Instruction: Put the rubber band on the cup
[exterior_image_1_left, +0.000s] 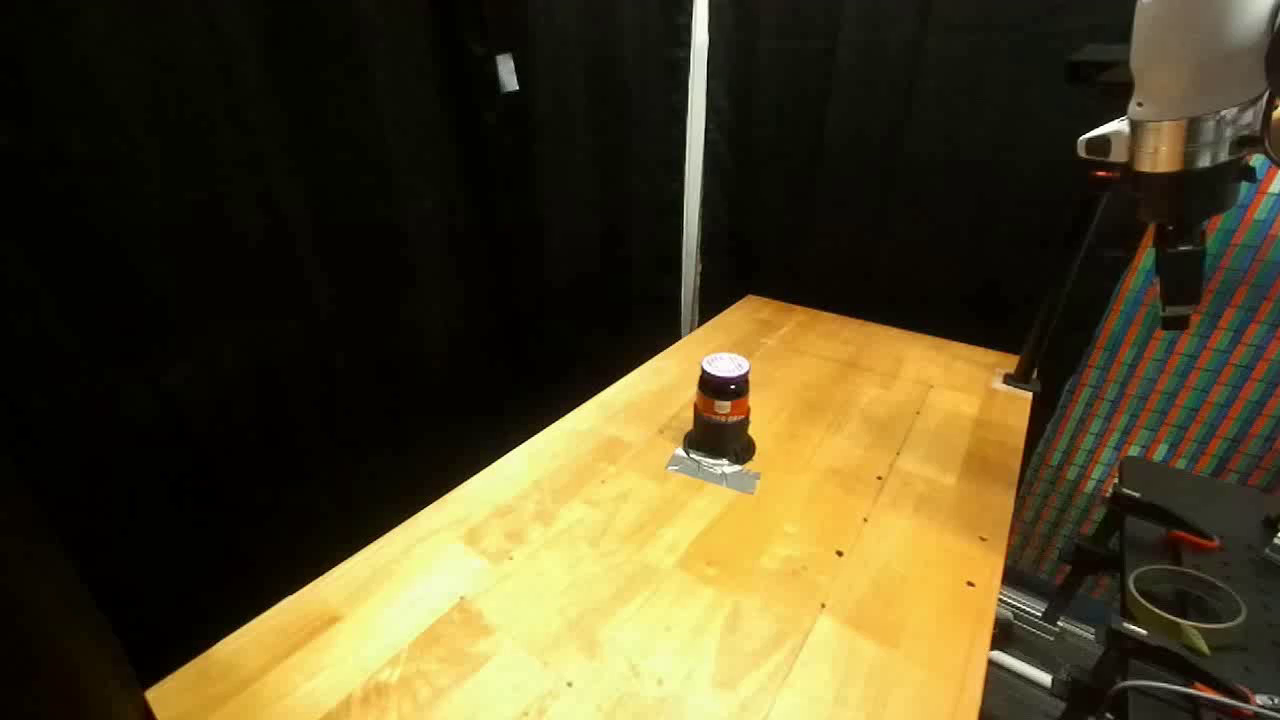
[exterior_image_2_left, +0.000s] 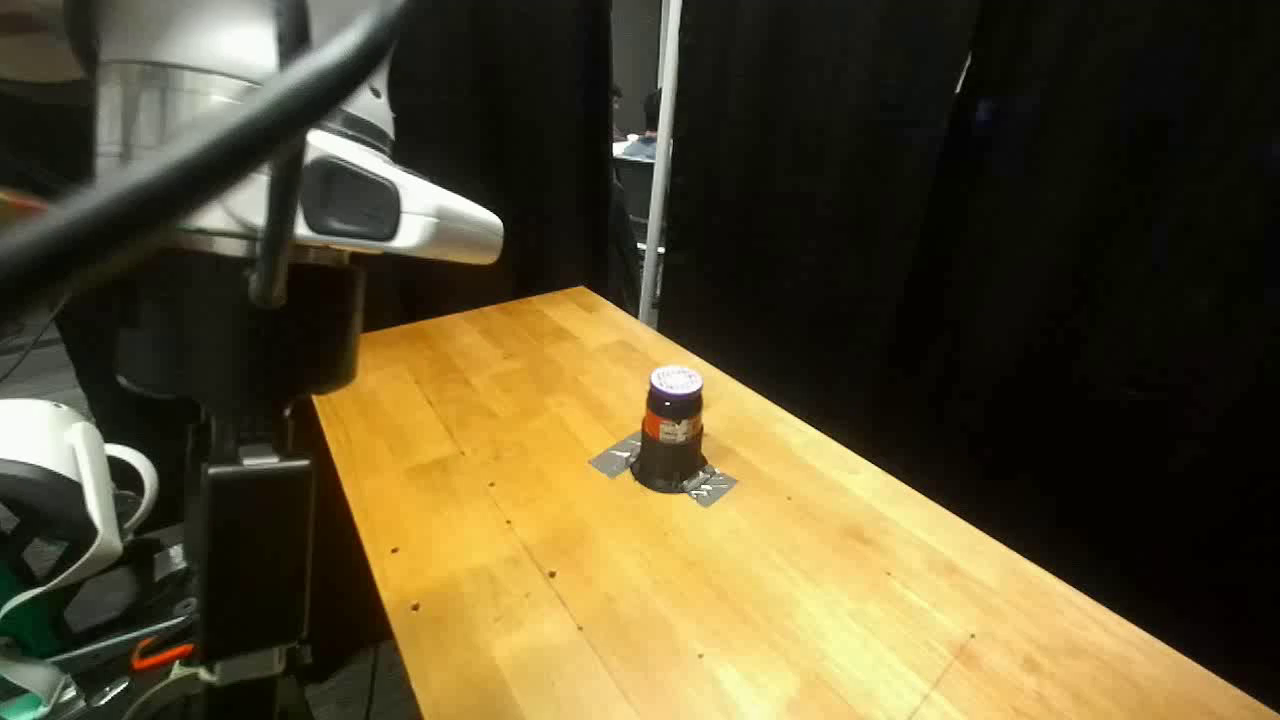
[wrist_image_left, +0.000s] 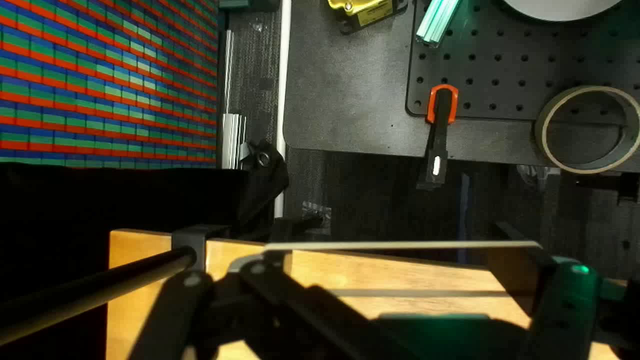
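The cup (exterior_image_1_left: 722, 408) is a dark, jar-like cylinder with an orange band and a purple-white top. It stands upright on the wooden table (exterior_image_1_left: 620, 560), in a dark base held with silver tape. It also shows in an exterior view (exterior_image_2_left: 673, 430) and is out of the wrist view. My gripper (wrist_image_left: 402, 275) is open, fingers wide apart, pointing down. The pale rubber band (wrist_image_left: 400, 245) is stretched straight across between the fingertips, and a second darker strand runs below it. In both exterior views the gripper (exterior_image_1_left: 1178, 305) (exterior_image_2_left: 250, 640) hangs beside the table, apart from the cup.
A black pole (wrist_image_left: 125, 280) is clamped at the table's corner. A side table with a tape roll (wrist_image_left: 545, 130), an orange-tipped clamp (wrist_image_left: 441, 112) and a pegboard (wrist_image_left: 520, 65) lies beside the wooden table. Dark curtains (exterior_image_1_left: 330, 250) hang behind, and a striped cloth (exterior_image_1_left: 1120, 400) hangs at the side.
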